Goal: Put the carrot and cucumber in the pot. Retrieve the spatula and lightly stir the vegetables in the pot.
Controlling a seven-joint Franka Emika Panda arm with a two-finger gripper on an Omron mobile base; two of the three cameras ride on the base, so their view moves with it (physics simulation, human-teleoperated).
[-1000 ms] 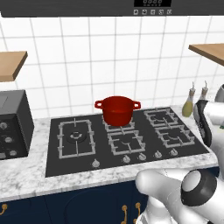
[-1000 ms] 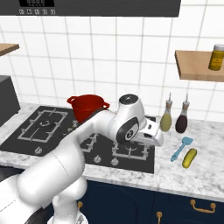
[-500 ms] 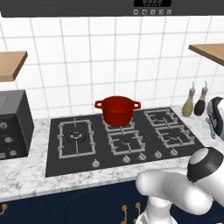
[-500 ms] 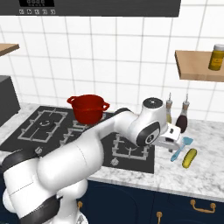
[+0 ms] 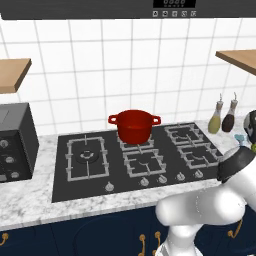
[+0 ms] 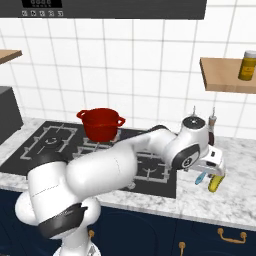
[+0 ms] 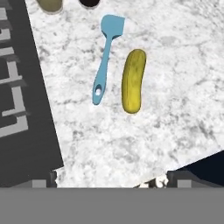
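A marble counter runs right of the hob; in the hand view's upper middle the cucumber (image 7: 133, 81) lies just beside the spatula (image 7: 105, 58), apart but nearly parallel. The gripper (image 6: 208, 168), jaws wide open, hangs over them at right centre of the right base view. The pot (image 5: 134, 124) sits well apart, centre frame. Descending off-centre could snag the spatula, or roll the cucumber away. I cannot spot the carrot.

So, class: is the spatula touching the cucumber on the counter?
Apart. The hand view shows the spatula and the cucumber lying side by side, with a clear strip of marble counter between them along their whole length.
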